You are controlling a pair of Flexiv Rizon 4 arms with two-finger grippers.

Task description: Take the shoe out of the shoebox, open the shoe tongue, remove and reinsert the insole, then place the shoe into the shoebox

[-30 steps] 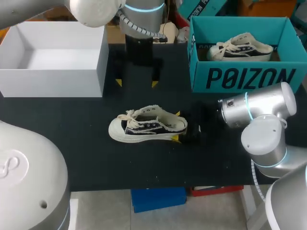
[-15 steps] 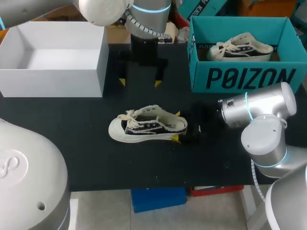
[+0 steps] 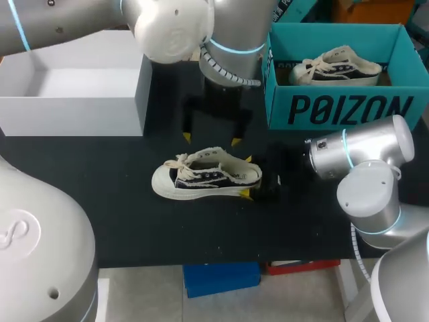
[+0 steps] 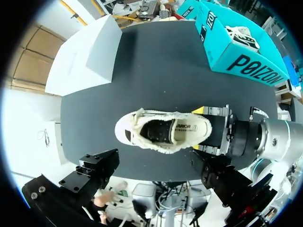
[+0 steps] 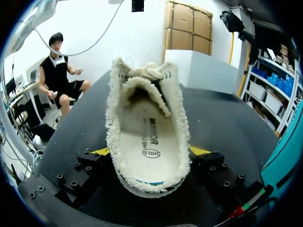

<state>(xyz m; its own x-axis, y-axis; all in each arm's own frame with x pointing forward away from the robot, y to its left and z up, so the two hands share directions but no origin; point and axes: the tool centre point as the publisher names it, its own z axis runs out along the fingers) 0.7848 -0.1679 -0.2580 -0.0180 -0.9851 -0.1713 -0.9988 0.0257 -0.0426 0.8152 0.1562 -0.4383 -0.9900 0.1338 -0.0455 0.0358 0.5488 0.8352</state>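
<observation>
The shoe (image 3: pixel 204 178) sits on the bench (image 3: pixel 120 221), probably light and soft-sided. The right pincer (image 3: pixel 247 176) clamps its firmer heel; the left pincer (image 3: pixel 211 139) hangs open above. I'd pinch the thin insole (image 5: pixel 149 151) at its heel edge.

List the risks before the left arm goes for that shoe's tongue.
1. The left gripper hangs open just above the shoe while the right gripper clamps its heel. A descent too near the heel could knock the two together.
2. The laces bunch over the tongue, so the left fingers may snag them instead.
3. With the shoe held only at the heel, its toe could lift when the tongue is pulled.
</observation>
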